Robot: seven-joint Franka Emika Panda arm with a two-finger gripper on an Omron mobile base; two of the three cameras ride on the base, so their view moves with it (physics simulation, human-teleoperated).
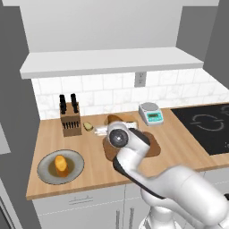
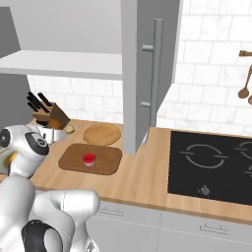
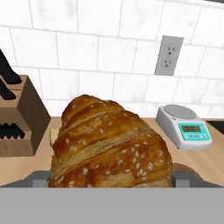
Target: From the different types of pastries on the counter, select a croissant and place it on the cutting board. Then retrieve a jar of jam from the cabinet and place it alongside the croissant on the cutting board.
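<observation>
The counter [image 2: 147, 179] is seen with the cutting board [image 2: 106, 165] lying near the middle of its run, closer to the front edge than the round tan plate [image 2: 102, 134], which is set just behind it toward the back wall. The croissant [image 3: 109, 144] is carried in the claw [image 3: 111, 177], which is pinched on its flanks, a finger being glimpsed at either side. Its long axis is judged to run roughly out from the palm, between the fingers. In the right base view the claw is found near the knife block [image 2: 49, 115], off the board's back left corner, so the board lies toward the front edge and the cooktop side. The jar of jam [image 2: 89, 158] is stood at the board's middle, so a bare part beside it must be aimed for
</observation>
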